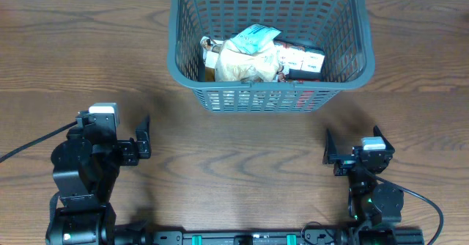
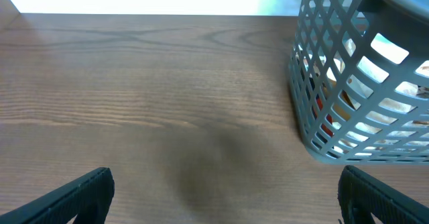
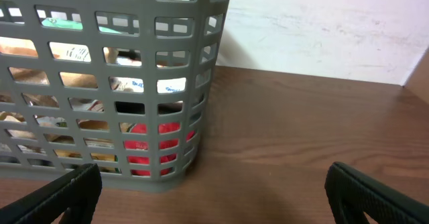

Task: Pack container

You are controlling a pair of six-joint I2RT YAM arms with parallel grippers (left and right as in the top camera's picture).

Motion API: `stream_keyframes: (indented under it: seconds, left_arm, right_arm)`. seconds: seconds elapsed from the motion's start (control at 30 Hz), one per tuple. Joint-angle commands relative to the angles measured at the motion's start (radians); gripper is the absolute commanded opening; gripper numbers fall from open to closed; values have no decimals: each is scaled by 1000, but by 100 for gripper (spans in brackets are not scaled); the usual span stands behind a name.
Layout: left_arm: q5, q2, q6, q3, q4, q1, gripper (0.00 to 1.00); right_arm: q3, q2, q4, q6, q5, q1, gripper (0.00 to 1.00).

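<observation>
The container (image 1: 264, 97), a dark grey lattice basket, stands at the far middle of the wooden table. Inside lie snack packets: a pale crumpled bag (image 1: 242, 63), a teal-and-white packet (image 1: 256, 36) and a white box (image 1: 304, 60). My left gripper (image 1: 112, 131) hangs open near the front left, nothing between its fingers; its wrist view has the container (image 2: 348, 83) ahead to the right. At the front right my right gripper (image 1: 357, 151) is open and empty too, with the container (image 3: 100, 83) close ahead on its left and a red packet (image 3: 151, 133) showing through the slots.
A black cable (image 1: 29, 146) runs off the left arm toward the table's left edge. A pale wall (image 3: 322, 23) rises behind the table's far edge. Bare brown tabletop (image 1: 234, 164) lies between the two arms and the basket.
</observation>
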Motion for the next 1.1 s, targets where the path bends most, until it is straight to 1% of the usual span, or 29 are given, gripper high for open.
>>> stream_keyframes:
  seconds: [0.0, 0.2, 0.33, 0.53, 0.67, 0.93, 1.07]
  left_arm:
    - [-8, 0, -1, -3, 0, 3, 99]
    - [-8, -1, -1, -3, -7, 2, 99]
    - [-9, -14, -1, -6, -56, -9, 99]
    - [-9, -101, 3, -85, -46, -70, 99]
    - [-9, -185, 3, -193, 57, -83, 99]
    - [-13, -339, 3, -425, 367, -85, 99]
    - [-64, -397, 3, -512, 476, -113, 99]
  right_arm:
    - [-9, -6, 2, 12, 0, -6, 99]
    - [-9, -6, 2, 12, 0, -6, 99]
    - [-9, -6, 2, 12, 0, -6, 99]
    - [-9, -6, 2, 12, 0, -6, 99]
    - [-9, -6, 2, 12, 0, -6, 99]
    - [-9, -6, 2, 12, 0, -6, 99]
    - [-9, -6, 2, 12, 0, -6, 99]
